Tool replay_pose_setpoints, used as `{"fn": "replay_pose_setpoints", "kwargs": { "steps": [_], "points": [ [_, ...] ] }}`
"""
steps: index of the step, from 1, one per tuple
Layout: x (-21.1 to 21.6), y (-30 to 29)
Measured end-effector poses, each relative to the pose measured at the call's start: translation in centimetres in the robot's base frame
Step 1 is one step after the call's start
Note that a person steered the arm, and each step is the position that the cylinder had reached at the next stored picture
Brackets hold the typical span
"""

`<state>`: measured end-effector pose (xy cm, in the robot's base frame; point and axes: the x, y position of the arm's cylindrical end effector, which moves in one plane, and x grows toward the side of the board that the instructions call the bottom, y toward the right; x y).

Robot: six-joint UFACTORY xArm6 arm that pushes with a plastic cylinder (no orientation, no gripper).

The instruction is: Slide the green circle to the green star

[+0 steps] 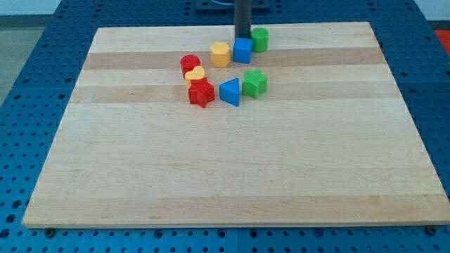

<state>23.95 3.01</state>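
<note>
Camera view, single entry. Landmark: green star [254, 83].

- Green star: sitting on the wooden board [211, 176], in the upper middle of the view.
- Green circle [260, 39]: the task's thing, standing toward the view's top from the green star, apart from it, near the board's far edge.
- Blue cube [242, 50]: lying between the two greens but offset to the view's left, touching or nearly touching the green circle.
- Yellow hexagon-like block [221, 54]: sitting up and to the view's left of the star, just beside the blue cube.
- Blue triangle [230, 92]: resting just beside the star on the view's left.
- Red star-like block [201, 93], small yellow block [195, 74] and red cylinder [190, 65]: clustering further to the view's left of the star.
- My tip [242, 37]: the rod is coming down behind the blue cube, just to the view's left of the green circle. There are no fingers to report, only a plain rod.

Step in hand, as judged: approaching, with the push not yet begun. The next move seems to call for getting round to the circle's far side, then driving it toward the view's bottom without nudging the blue cube.

Hard to make out: the tip's very end is hiding behind the blue cube; contact with the circle cannot be told. The rod's upper part is being cut off by the view's top.
</note>
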Motion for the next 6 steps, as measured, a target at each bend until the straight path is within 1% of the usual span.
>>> {"fn": "replay_pose_setpoints", "kwargs": {
  "steps": [1, 2, 3, 4, 5, 6],
  "points": [
    [-1.1, 1.7],
    [-2.7, 2.0],
    [-2.8, 3.8],
    [-2.5, 6.2],
    [-1.2, 6.3],
    [0.7, 4.7]
  ]
}}
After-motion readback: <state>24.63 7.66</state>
